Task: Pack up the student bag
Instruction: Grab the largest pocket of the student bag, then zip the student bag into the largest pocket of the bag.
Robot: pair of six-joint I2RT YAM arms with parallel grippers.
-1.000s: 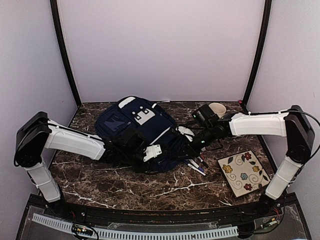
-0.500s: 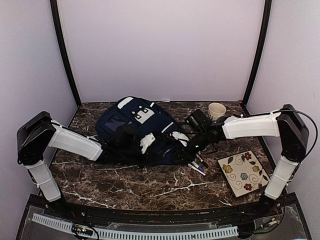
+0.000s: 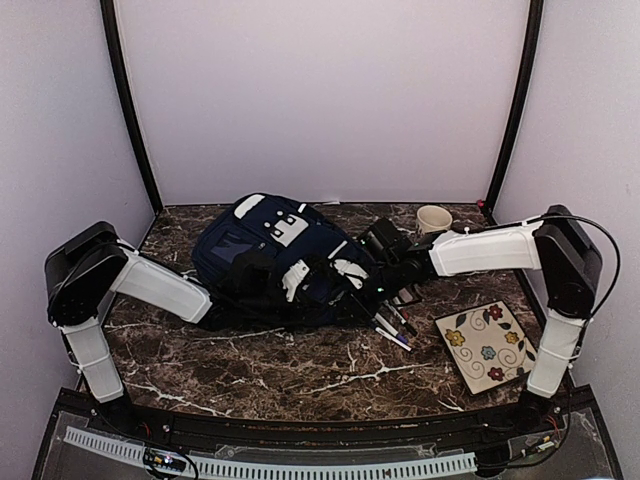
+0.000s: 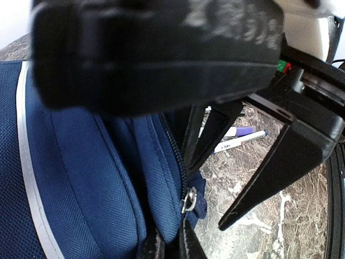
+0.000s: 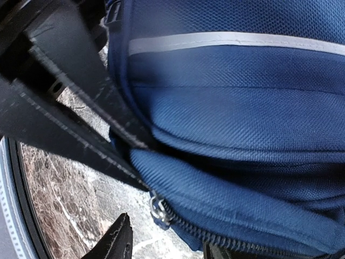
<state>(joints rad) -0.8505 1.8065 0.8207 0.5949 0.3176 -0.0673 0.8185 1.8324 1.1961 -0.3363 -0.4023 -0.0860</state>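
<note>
The student bag (image 3: 262, 245), navy blue with a white patch, lies at the back middle of the table. My left gripper (image 3: 297, 281) (image 4: 172, 241) is shut on a fold of the bag's blue fabric right beside a zip slider (image 4: 188, 200). My right gripper (image 3: 356, 276) (image 5: 167, 247) is open at the bag's right end. Its fingertips straddle the zipped edge and the same metal slider (image 5: 158, 209), and one fingertip (image 5: 117, 242) stands clear over the marble. The two grippers face each other closely, and the left one's black fingers (image 5: 64, 97) fill the upper left of the right wrist view.
Several pens (image 3: 394, 326) (image 4: 237, 139) lie on the marble just right of the bag, under the right arm. A flowered square plate (image 3: 487, 345) sits at front right. A cream cup (image 3: 433, 218) stands at the back right near the wall.
The right gripper has moved left and down onto the bag's end, and its jaws have widened. The left gripper has drawn the bag's near flap back with it.
</note>
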